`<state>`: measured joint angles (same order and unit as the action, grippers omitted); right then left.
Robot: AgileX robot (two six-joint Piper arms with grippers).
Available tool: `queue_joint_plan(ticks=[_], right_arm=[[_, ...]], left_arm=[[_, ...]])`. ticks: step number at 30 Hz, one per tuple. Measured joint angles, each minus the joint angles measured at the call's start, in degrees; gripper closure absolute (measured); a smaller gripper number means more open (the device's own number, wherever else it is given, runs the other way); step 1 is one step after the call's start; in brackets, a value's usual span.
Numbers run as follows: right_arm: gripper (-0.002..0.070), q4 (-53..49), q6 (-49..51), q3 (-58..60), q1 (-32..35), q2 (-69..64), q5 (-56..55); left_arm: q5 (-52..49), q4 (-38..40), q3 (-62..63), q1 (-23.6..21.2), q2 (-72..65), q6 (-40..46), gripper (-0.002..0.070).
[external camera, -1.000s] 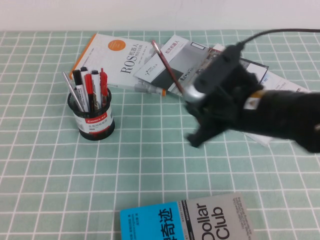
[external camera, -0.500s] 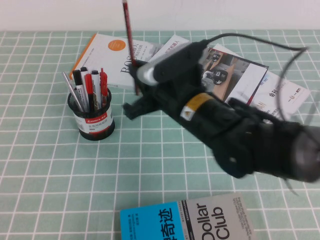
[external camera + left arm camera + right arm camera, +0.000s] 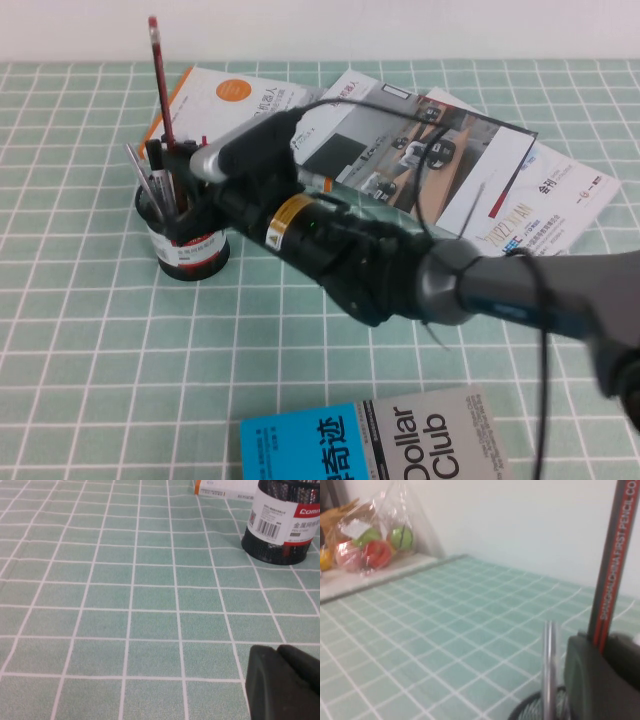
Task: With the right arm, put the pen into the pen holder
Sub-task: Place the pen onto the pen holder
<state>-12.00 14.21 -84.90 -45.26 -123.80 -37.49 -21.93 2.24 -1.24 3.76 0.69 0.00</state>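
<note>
— Changed since a second ago? Right claw [image 3: 178, 205] swung from the magazines to directly above the pen holder [image 3: 183, 237], gripping the pen [image 3: 161, 80] upright.

— Meaning? Lowering and release remaining. Left claw [image 3: 282, 682]: near the holder, shut and empty.

The right arm [image 3: 400, 270] is bulky and black, with a yellow label, grey-ended cylinder and thin black cable.

markers [image 3: 178, 175] crowding pen holder [image 3: 186, 245] (little room), books [image 3: 240, 120] behind
</note>
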Motion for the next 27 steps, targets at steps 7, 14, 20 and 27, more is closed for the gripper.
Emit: queue_joint_plan(ticks=[7,14,20,27], right_arm=[[0.0659,-1.15,1.05,-2.95,0.00,-4.70,0.00],[0.0659,-1.27,1.14,-4.52,0.00,-5.82,2.55],[0.0608,-1.86,1.14,-4.56,0.00,-5.82,3.87],[0.0366,-3.12,1.04,-4.56,0.00,-4.96,8.17]], left_arm=[[0.00,0.00,0.00,0.00,0.00,0.00,0.0681],[0.00,0.00,0.00,0.00,0.00,0.00,0.0681],[0.00,0.00,0.00,0.00,0.00,0.00,0.0681],[0.00,0.00,0.00,0.00,0.00,0.00,0.0681]])
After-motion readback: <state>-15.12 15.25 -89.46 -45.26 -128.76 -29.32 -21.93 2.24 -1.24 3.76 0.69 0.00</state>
